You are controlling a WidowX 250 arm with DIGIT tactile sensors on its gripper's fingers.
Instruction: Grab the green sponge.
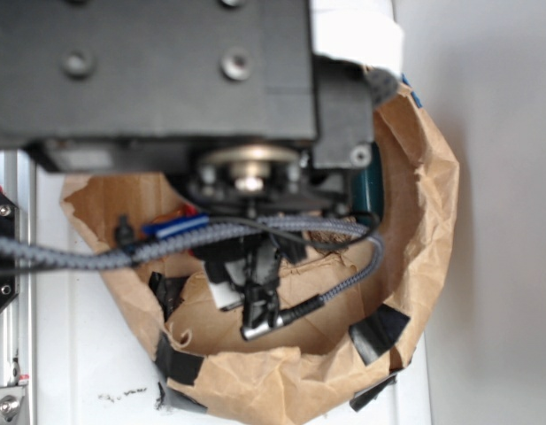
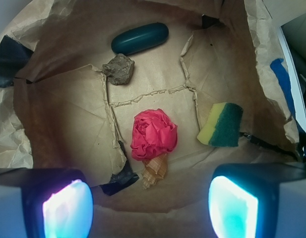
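The green sponge [image 2: 221, 125] is lying beside the red ball [image 2: 153, 134] while the gripper [image 2: 150, 208] jaws are hanging wide open above

- The arm [image 1: 166, 80] fills the top of the exterior view, reaching downward, a braided cable [image 1: 211, 235] looped across it.
- The gripper [image 2: 150, 208] points straight down, its two glowing fingers [image 2: 68, 208] spread wide apart, holding nothing.

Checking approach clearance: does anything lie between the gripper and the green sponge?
No. In the wrist view only bare brown paper separates the open gripper from the green sponge.
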